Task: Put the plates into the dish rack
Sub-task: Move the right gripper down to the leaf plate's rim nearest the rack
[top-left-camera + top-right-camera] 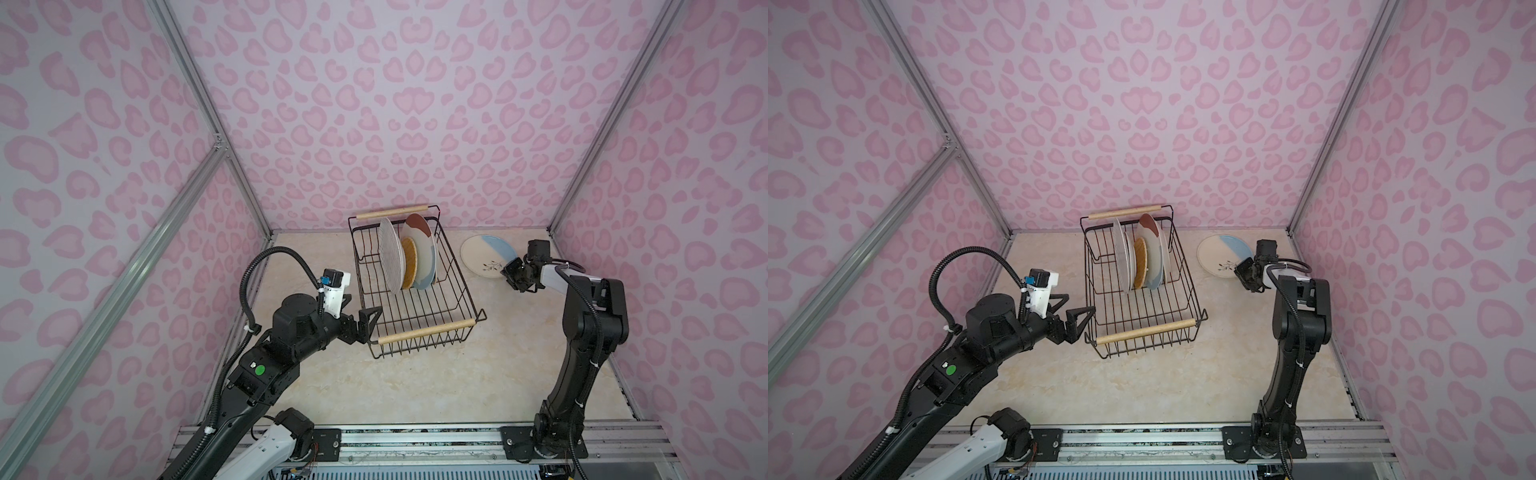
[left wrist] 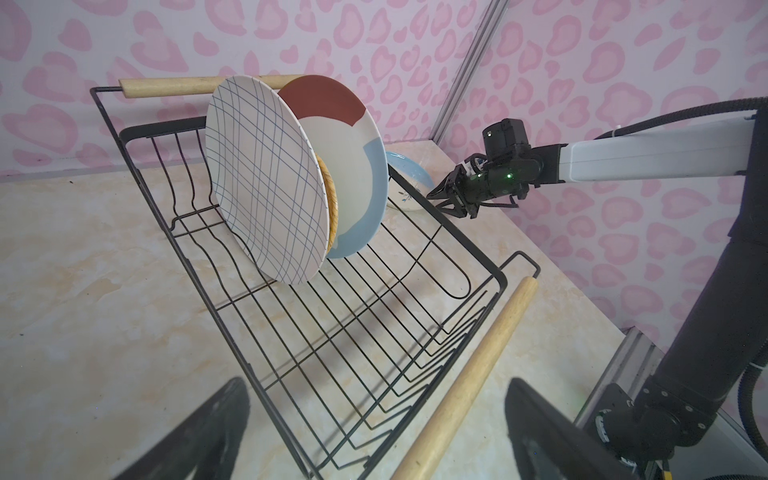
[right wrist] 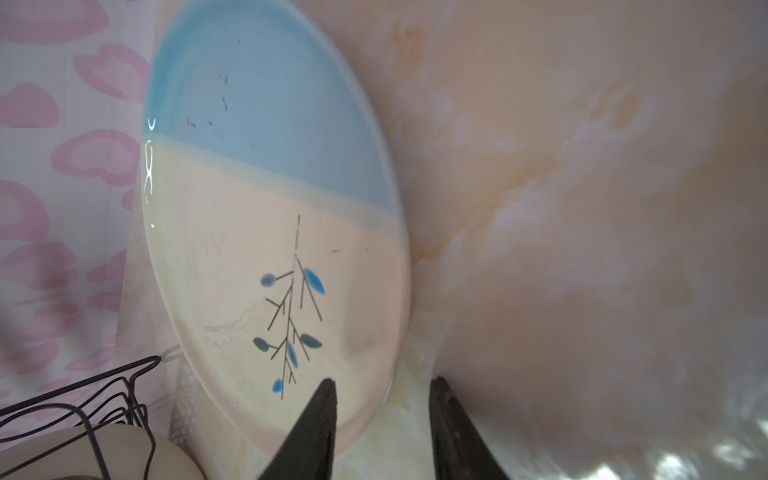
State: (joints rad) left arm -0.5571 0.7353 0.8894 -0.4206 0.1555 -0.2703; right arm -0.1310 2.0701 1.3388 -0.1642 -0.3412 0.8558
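Cream-and-blue round sprig plate (image 1: 484, 255) lies on the marble-look tabletop (image 1: 415, 386), just right of the black wire dish rack (image 1: 426, 331). Right gripper (image 3: 380, 380) is astride its rim: jaws partly apart, cannot tell if gripping. Left gripper (image 1: 1081, 302) has jaws wide apart and empty, beside the rack. Three plates (image 1: 390, 253) stand upright inside.

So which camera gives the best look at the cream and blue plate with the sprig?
The right wrist view: the cream-and-blue plate fills it, sprig sharp, jaws either side of its rim. Both top views show it small, beside the dish rack. The left wrist view shows a sliver behind the rack.
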